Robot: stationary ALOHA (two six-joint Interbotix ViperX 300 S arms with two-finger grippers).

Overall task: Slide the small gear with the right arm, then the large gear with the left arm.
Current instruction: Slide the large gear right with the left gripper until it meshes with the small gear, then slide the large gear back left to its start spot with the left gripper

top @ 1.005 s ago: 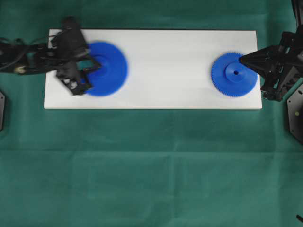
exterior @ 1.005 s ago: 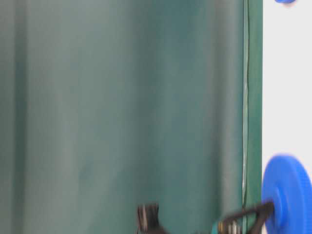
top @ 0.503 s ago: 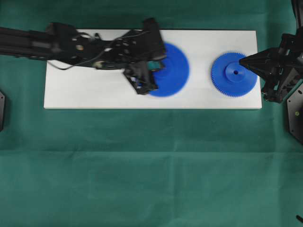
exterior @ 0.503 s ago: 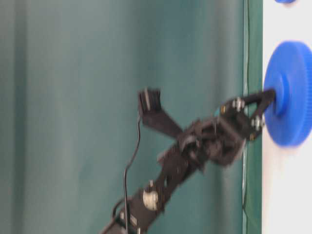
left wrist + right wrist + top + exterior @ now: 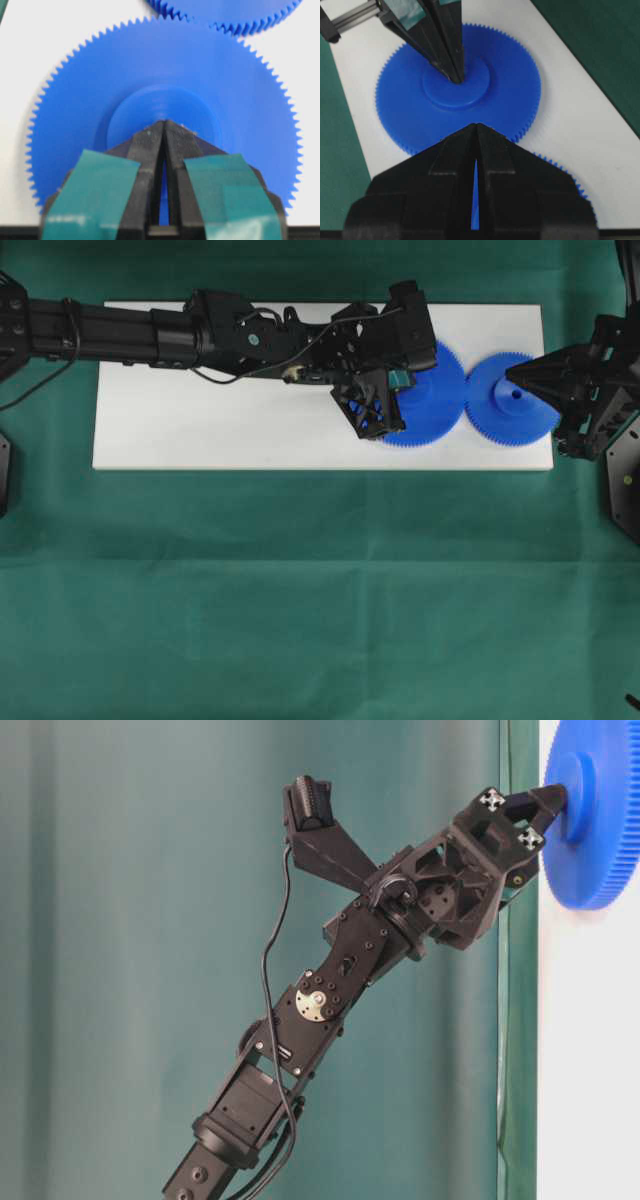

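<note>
Two gears meet rim to rim at the right: large gear [image 5: 428, 398], left arm's clenched fingers [image 5: 150, 150] on its hub; small gear [image 5: 512, 402] under right arm's clenched fingers [image 5: 455, 165].

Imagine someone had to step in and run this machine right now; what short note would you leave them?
Left pincer: shut, tips pressed on the raised hub of the large gear.
Right pincer: shut, tip at the hub of the small gear.
Where things are: both gears lie flat at the right end of the white board, large gear to the left of the small one, toothed edges meeting or nearly so.
Done: both gears appear to have been slid together.
Left: check that the teeth truly mesh, which the pictures cannot settle, then lift both pincers clear.
</note>
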